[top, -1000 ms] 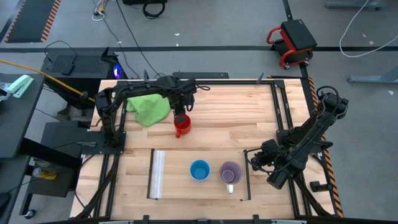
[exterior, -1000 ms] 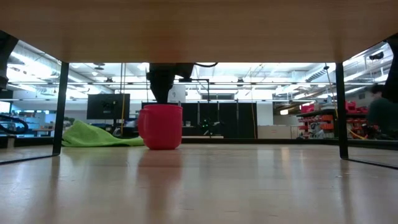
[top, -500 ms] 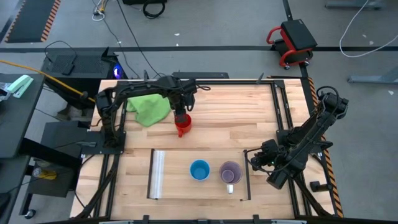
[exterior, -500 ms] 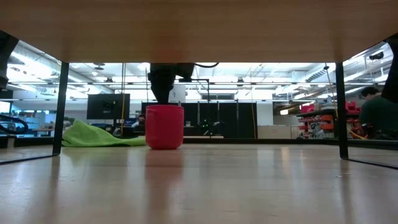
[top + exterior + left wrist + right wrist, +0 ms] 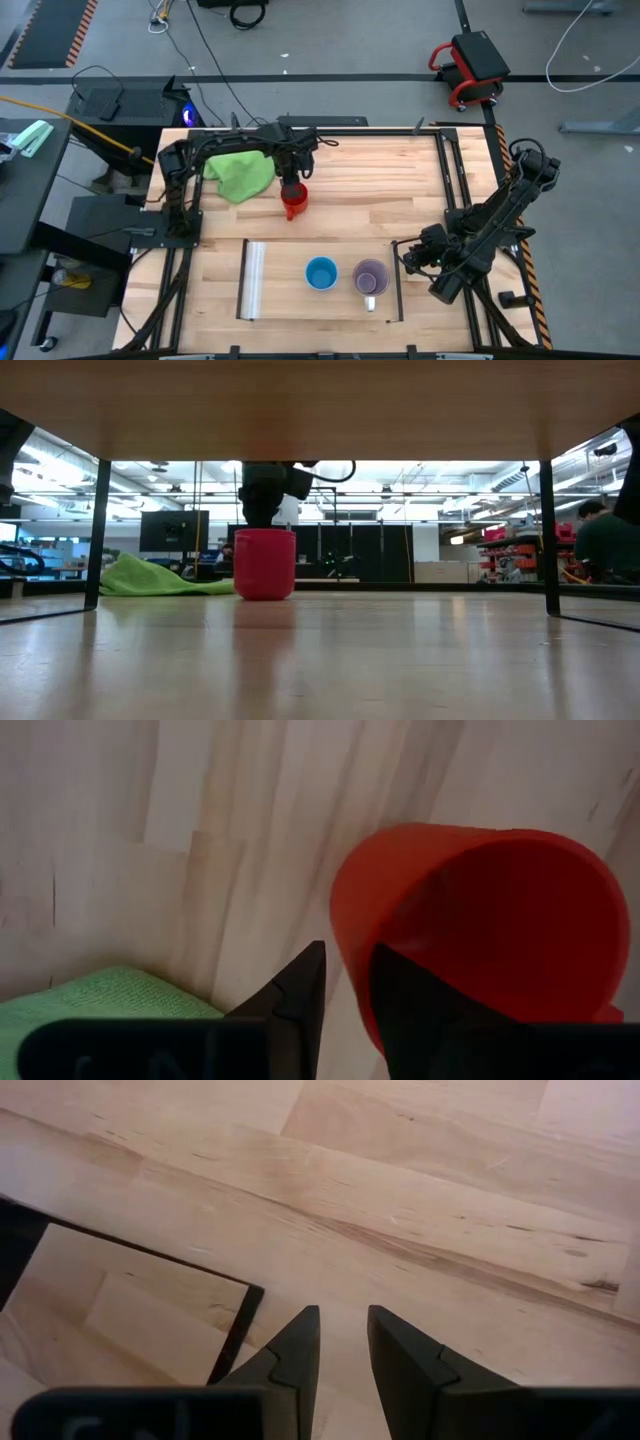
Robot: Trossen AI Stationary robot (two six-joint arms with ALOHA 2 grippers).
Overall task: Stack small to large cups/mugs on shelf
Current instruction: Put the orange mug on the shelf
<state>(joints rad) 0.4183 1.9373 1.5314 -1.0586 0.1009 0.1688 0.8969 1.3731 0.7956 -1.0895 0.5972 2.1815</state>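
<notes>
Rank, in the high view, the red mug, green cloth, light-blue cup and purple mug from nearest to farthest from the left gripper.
1. Red mug: at the left gripper, its wall between the fingers.
2. Green cloth: just beside it, toward the left arm's base.
3. Light-blue cup: on the shelf.
4. Purple mug: on the shelf, past the blue cup.

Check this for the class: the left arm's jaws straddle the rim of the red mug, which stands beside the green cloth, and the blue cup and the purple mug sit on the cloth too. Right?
One thing is wrong. The blue cup and purple mug sit on the shelf, not on the green cloth, as the high view shows. The left gripper does straddle the red mug's rim beside the cloth.
</notes>
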